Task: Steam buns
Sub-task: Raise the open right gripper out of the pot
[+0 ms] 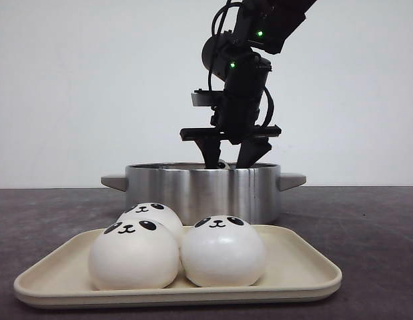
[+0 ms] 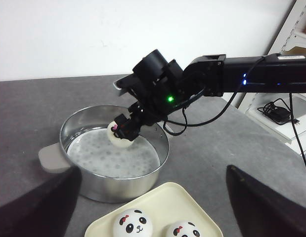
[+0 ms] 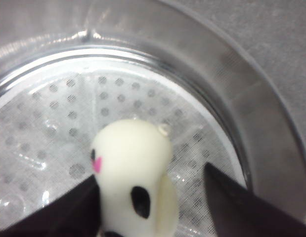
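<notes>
A steel steamer pot (image 1: 199, 190) stands behind a cream tray (image 1: 299, 267). Three white panda buns (image 1: 133, 257) (image 1: 223, 253) (image 1: 153, 213) sit on the tray; two of them (image 2: 133, 224) (image 2: 182, 231) show in the left wrist view. My right gripper (image 1: 231, 163) reaches down into the pot. The fourth bun (image 3: 130, 153) lies between its fingers just above the perforated liner; it touches one finger, with a gap to the other, so the jaws are open. My left gripper (image 2: 153, 170) is open and empty, held back on the near side of the tray, short of the pot (image 2: 113, 190).
The pot has two grey side handles (image 1: 113, 181) (image 1: 291, 180). A white shelf unit with a black cable (image 2: 279, 113) stands to the right of the grey table. A white wall is behind.
</notes>
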`<action>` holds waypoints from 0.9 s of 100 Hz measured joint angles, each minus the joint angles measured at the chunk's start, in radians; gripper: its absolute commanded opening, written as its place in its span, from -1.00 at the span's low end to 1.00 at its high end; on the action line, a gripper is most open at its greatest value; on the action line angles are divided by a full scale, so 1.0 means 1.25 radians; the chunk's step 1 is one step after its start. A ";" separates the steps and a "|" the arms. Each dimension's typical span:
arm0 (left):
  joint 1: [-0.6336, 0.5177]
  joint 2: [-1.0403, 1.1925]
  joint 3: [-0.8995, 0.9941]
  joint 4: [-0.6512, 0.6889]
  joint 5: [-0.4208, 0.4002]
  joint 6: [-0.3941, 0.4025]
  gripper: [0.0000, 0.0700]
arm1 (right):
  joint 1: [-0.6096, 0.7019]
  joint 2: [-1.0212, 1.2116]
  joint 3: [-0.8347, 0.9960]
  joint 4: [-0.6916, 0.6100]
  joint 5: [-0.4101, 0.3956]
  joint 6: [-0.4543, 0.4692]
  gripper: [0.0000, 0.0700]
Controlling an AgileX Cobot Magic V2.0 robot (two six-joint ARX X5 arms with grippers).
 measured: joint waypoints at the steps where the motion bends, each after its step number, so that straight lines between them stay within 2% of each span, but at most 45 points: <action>1: 0.000 0.000 0.000 -0.001 0.000 0.000 0.59 | 0.000 0.000 0.000 0.000 0.000 0.000 0.18; 23: 0.000 0.004 0.000 -0.031 0.000 0.000 0.59 | 0.000 0.000 0.000 -0.009 0.016 0.000 0.18; 41: 0.000 0.009 0.000 -0.034 0.000 0.000 0.59 | 0.000 0.000 0.005 -0.068 0.018 0.000 0.17; 44: 0.000 0.009 0.000 -0.035 0.000 0.000 0.59 | 0.000 0.000 0.011 -0.087 0.017 0.001 0.10; 47: 0.000 0.009 0.000 -0.037 0.000 0.000 0.59 | 0.000 0.000 0.021 -0.108 0.018 0.001 -0.08; 51: 0.000 0.011 0.000 -0.039 0.000 0.000 0.59 | 0.001 0.000 0.041 -0.136 0.018 0.001 -0.52; 53: 0.000 0.012 0.000 -0.039 0.000 0.000 0.59 | 0.001 -0.002 0.052 -0.148 0.018 0.001 -0.83; 55: 0.000 0.014 0.000 -0.039 0.000 0.000 0.58 | 0.002 -0.004 0.062 -0.157 0.018 0.000 -1.00; 69: 0.000 0.059 0.000 -0.049 0.000 -0.014 0.58 | 0.022 -0.087 0.103 -0.199 0.019 -0.002 -0.97; 90: -0.011 0.243 0.000 -0.084 0.006 -0.089 0.58 | 0.122 -0.381 0.127 -0.196 0.019 -0.001 -0.97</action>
